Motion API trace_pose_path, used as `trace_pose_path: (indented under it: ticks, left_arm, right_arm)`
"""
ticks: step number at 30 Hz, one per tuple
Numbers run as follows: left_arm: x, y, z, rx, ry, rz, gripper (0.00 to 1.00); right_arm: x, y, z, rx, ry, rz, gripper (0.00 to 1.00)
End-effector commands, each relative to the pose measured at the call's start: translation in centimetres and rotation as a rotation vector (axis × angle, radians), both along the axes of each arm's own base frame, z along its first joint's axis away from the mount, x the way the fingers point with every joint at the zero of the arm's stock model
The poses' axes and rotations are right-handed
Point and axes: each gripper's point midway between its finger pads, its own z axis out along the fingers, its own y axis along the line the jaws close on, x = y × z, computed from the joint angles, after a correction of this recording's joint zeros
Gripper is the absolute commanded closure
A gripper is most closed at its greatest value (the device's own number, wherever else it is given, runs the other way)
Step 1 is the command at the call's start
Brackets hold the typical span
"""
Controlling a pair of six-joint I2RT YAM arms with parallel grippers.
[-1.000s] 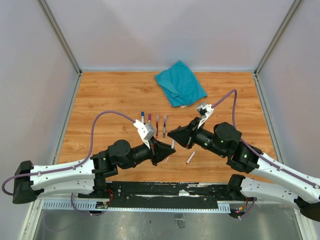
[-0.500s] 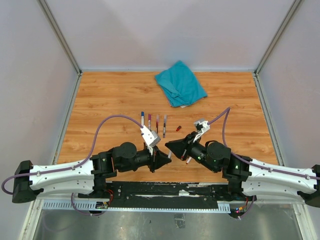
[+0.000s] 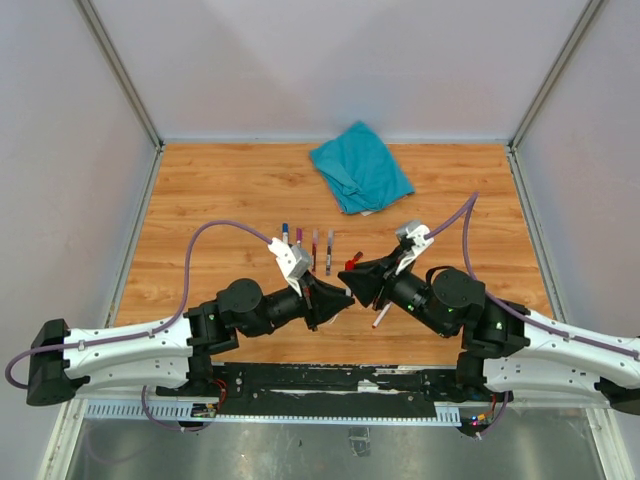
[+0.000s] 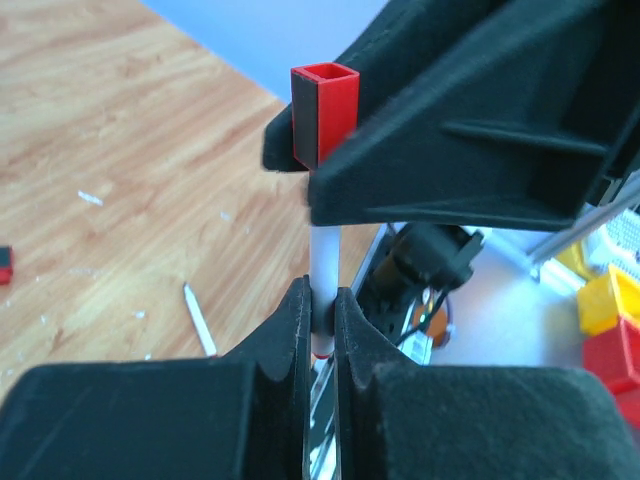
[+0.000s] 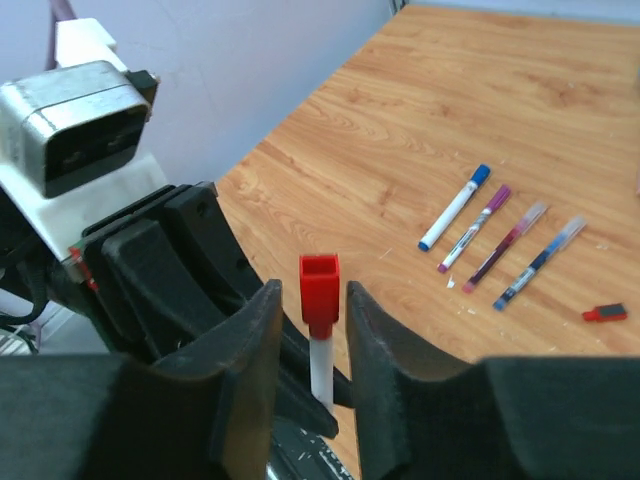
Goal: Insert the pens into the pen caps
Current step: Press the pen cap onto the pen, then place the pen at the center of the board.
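Observation:
My left gripper (image 4: 322,300) is shut on a white pen (image 4: 323,265) and holds it upright. A red pen cap (image 5: 319,290) sits on that pen's top end. My right gripper (image 5: 312,295) stands open around the cap, with a narrow gap on each side. In the top view the two grippers, left (image 3: 340,298) and right (image 3: 353,277), meet tip to tip above the table's front middle. Several more pens (image 5: 455,207) lie in a row on the wood (image 3: 307,243). Another pen (image 3: 381,316) lies alone near the front.
A teal cloth (image 3: 360,165) lies crumpled at the back centre. A small red cap (image 5: 605,314) lies on the wood to the right of the pen row. Tiny white scraps (image 4: 90,198) dot the wood. Grey walls close in the table on three sides.
The right jaws have spread off the red cap, which stays on the pen in my left gripper. Both grippers have shifted a little since half a second ago.

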Motion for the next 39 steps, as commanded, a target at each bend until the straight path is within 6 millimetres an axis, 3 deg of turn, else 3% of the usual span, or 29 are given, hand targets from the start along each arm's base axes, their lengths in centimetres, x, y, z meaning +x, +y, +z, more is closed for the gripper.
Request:
trace_pose_path:
  ticks: [1,5,13,17,22,27,33,39]
  left_arm:
    - [1.4,0.1,2.1,-0.130,0.006,0.065,1.00]
    - [2.0,0.6,-1.5,-0.056,0.100,0.124,1.00]
    - [3.8,2.5,-5.3,0.067,0.193,0.289,1.00]
    - [4.6,2.9,-6.4,0.135,0.214,0.345,1.00]
    - [5.7,2.9,-8.2,0.214,0.268,0.388,0.99]
    - [6.7,2.6,-9.7,0.277,0.317,0.413,0.99]
    - [8.0,2.4,-11.0,0.353,0.345,0.456,0.99]
    - [9.9,2.1,-11.7,0.403,0.357,0.508,1.00]
  right_arm:
    - [0.6,-2.0,3.2,-0.078,-0.138,-0.006,0.63]
    - [0.8,-3.8,4.1,-0.107,-0.185,-0.033,0.46]
    - [2.2,-8.6,-0.3,-0.272,-0.147,-0.190,0.29]
    - [3.5,-10.9,-2.0,-0.421,-0.109,-0.290,0.25]
    - [5.3,-11.4,-4.4,-0.526,0.007,-0.294,0.22]
    - [7.1,-11.8,-8.0,-0.455,0.185,-0.273,0.19]
    - [7.8,-12.8,-11.9,-0.355,0.354,-0.290,0.09]
    - [7.6,-15.0,-15.2,-0.366,0.532,-0.430,0.05]
